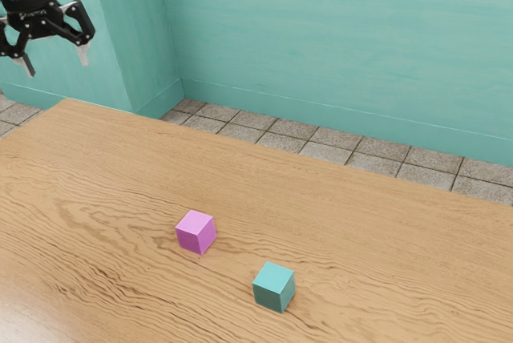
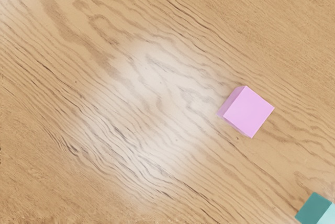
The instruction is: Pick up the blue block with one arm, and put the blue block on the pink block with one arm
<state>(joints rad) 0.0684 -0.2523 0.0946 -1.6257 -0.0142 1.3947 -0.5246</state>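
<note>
A: So, status?
B: Nothing done yet. Jaws spread wide, empty, high above the bench (image 1: 96, 199). Blue block (image 1: 274, 287) sits on the bench well below and away from them, just past the pink block (image 1: 196, 232), not touching it.
A: Left?
B: All of it: reach, grasp, stack.

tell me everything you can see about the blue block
The blue block is a small teal-blue cube, plain and matte, with no markings. It sits flat on the wooden table, turned so one vertical edge faces the exterior camera. It stands apart from the pink block, toward the exterior view's right and nearer the camera. Only the table touches it.
</note>
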